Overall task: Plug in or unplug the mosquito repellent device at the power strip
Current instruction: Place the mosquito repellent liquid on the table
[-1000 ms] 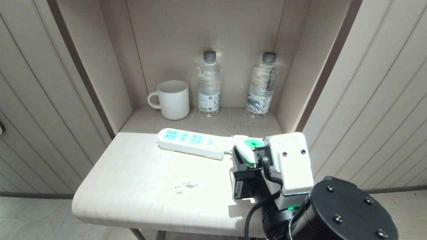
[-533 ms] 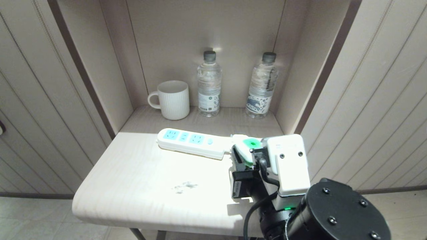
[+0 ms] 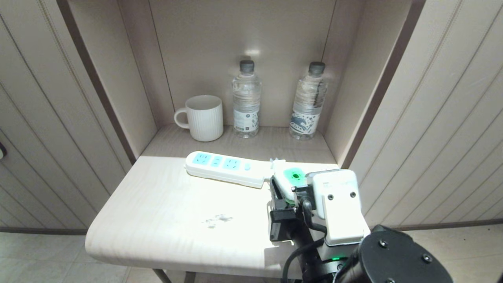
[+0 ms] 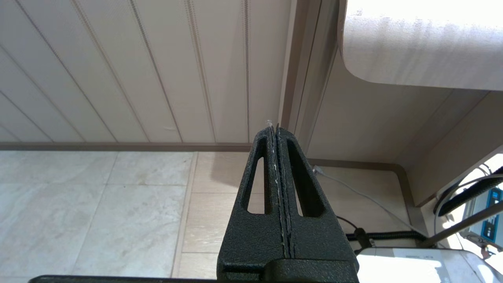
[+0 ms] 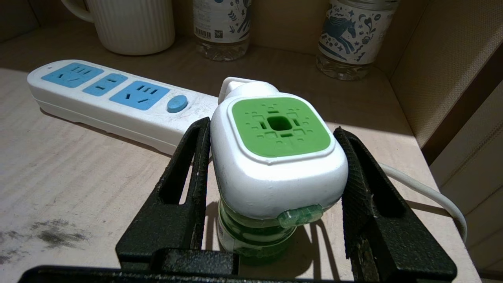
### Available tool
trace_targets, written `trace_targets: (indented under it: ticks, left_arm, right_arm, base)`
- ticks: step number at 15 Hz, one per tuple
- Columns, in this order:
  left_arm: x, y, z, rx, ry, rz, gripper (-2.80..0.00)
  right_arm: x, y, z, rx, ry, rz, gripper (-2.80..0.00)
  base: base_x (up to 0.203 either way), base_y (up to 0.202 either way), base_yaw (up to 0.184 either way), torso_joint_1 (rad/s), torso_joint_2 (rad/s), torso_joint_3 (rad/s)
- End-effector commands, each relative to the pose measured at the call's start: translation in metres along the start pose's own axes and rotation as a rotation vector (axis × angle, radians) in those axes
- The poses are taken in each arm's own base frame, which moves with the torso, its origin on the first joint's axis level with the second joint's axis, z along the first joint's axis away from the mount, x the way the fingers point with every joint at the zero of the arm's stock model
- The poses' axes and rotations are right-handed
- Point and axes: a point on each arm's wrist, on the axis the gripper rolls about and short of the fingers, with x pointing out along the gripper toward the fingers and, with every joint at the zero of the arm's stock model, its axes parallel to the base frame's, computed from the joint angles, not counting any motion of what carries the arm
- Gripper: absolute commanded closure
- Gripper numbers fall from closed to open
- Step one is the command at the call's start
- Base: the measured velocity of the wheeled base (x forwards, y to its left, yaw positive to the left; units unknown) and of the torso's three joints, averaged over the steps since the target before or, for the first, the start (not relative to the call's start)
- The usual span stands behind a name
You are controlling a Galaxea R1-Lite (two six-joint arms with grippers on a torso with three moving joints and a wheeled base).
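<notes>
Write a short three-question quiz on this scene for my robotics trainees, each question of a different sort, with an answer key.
1. True or false: the mosquito repellent device is plugged into a socket of the power strip.
2. Multiple choice: what stands at the back of the alcove? A) one mug and two water bottles B) three mugs C) one kettle
3. Fill in: the right gripper has its fingers on two opposite sides of the device's white ____.

Key
1. False: it stands between the right gripper's fingers, beyond the strip's button end, and all three blue sockets are empty.
2. A: mug, water bottles.
3. cap.
</notes>
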Motion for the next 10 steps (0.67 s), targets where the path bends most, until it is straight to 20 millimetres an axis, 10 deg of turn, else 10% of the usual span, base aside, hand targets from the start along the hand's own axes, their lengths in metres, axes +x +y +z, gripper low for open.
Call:
trace_targets:
  ticks: [1,6,7,10]
  left_arm:
    - [0.0001,0.0,-0.0001,0.0,0.003,0.0,0.0]
    - [0.0001,0.0,0.0001,0.0,0.002,0.0,0.0]
    - [0.0001,0.0,0.0001,0.0,0.001,0.0,0.0]
    - [0.0001,0.0,-0.0001,0.0,0.003,0.0,0.0]
  right_arm:
    - [0.0006,0.0023,-0.0064,-0.006,0.004,-0.005,0.0]
    - [0.0034,0.0007,-0.0064,-0.004,-0.001,-0.016,0.0]
    - [0.004,-0.0003,-0.0054,-0.002,-0.003,-0.019,-2.8]
    - [0.0041,-0.0023,-0.0002,-0.005,-0.011,-0.023,-2.8]
  base:
    - [0.0,0.0,0.0,0.0,0.0,0.0]
    - [0.0,0.0,0.0,0.0,0.0,0.0]
    - [0.0,0.0,0.0,0.0,0.0,0.0]
    - [0.0,0.0,0.0,0.0,0.0,0.0]
